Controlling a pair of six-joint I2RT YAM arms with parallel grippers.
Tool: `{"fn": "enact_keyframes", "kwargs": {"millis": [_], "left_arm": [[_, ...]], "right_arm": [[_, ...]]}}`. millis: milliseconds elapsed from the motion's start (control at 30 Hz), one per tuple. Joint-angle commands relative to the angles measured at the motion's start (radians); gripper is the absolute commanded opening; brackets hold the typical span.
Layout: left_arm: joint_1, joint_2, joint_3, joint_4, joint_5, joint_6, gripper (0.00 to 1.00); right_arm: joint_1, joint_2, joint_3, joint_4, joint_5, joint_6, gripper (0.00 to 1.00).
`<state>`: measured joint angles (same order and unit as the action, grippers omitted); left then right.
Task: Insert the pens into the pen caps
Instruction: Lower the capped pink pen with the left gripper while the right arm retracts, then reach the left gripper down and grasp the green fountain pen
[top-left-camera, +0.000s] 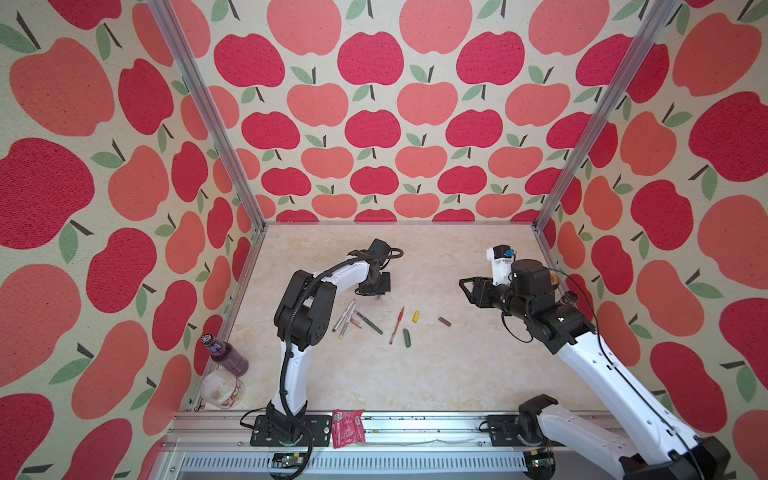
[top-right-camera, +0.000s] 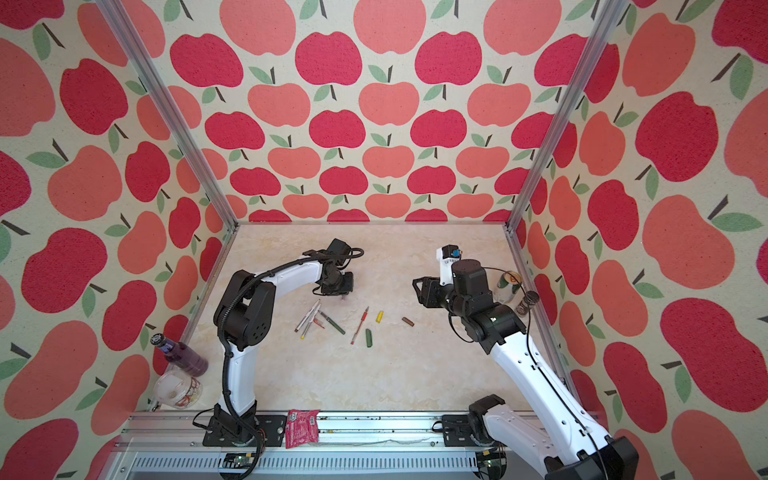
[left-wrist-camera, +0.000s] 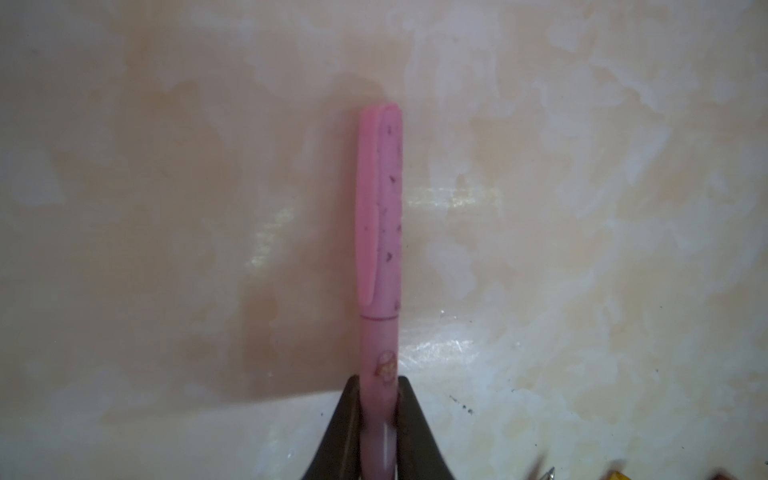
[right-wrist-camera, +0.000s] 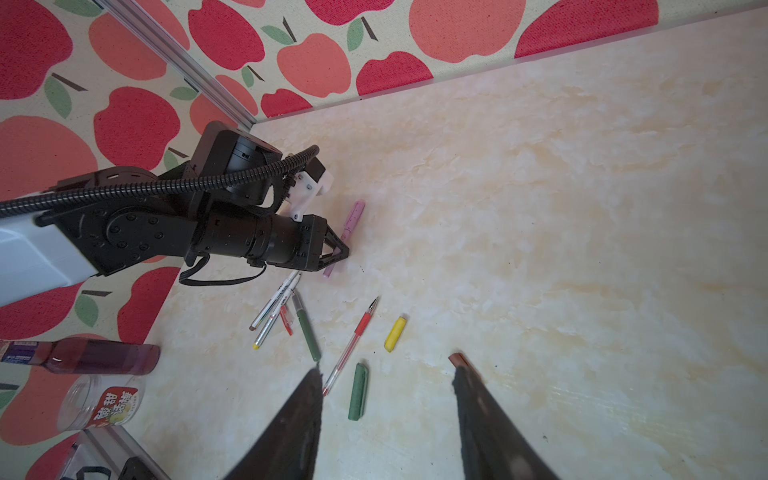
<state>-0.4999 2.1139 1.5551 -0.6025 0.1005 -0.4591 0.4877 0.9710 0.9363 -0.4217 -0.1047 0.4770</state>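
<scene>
Heads up, your left gripper is clamped snug on the lilac-pink pen. It's pinching the barrel below the lilac-pink cap, which is already seated on it (you can see the seam in the left wrist view). That gripper sits low over the desk, left of the middle and a bit toward the far edge. I can't tell whether the pen actually touches the surface.

Your right gripper hangs over toward the right edge with its jaws standing apart and nothing between them.

Everything else is lying loose around mid-desk. The two white pens are side by side, with the red cap right next to them. Then come the dark green pen, the red pen and the yellow cap. The dark green cap lies just beside the red pen's near end. The brown cap sits farthest right, on its own.
</scene>
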Motion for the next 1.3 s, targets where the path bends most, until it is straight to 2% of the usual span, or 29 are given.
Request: {"fn": "enact_keyframes", "kwargs": {"millis": [0,100,300,400,467,533,600,733,1000,1133,1267], "left_arm": [[-0.005,0.023,0.014,-0.023,-0.021,-0.016,0.20],[-0.009,0.027,0.016,-0.021,-0.022,-0.017,0.23],[-0.008,0.015,0.017,-0.017,-0.029,-0.022,0.24],[-0.005,-0.029,0.015,0.010,0.006,-0.017,0.26],[-0.009,-0.099,-0.017,0.096,0.081,0.010,0.31],[-0.016,-0.191,-0.077,0.217,0.160,0.043,0.40],[-0.028,-0.291,-0.125,0.289,0.192,0.075,0.45],[-0.030,-0.436,-0.169,0.249,0.202,0.113,0.54],[-0.030,-0.696,-0.360,0.087,0.094,0.150,0.65],[-0.020,-0.775,-0.456,0.056,0.030,0.052,0.67],[0.007,-0.787,-0.561,0.070,0.012,-0.171,0.65]], "right_arm": [[-0.005,-0.021,-0.014,-0.004,0.013,-0.015,0.54],[-0.006,-0.028,-0.015,-0.007,0.013,-0.015,0.54],[-0.005,-0.038,-0.011,-0.021,0.009,-0.018,0.54],[-0.005,-0.040,-0.010,-0.030,0.005,-0.020,0.54],[-0.006,-0.041,-0.014,-0.033,0.001,-0.020,0.54],[-0.006,-0.039,-0.016,-0.039,-0.011,-0.026,0.55],[-0.005,-0.027,-0.017,-0.050,-0.029,-0.032,0.55],[0.004,-0.003,-0.026,-0.066,-0.050,-0.034,0.55],[0.068,0.068,-0.032,-0.072,-0.005,-0.040,0.56],[0.126,0.138,-0.022,-0.071,0.018,-0.041,0.56],[0.184,0.205,-0.013,-0.058,0.049,-0.034,0.56]]}}
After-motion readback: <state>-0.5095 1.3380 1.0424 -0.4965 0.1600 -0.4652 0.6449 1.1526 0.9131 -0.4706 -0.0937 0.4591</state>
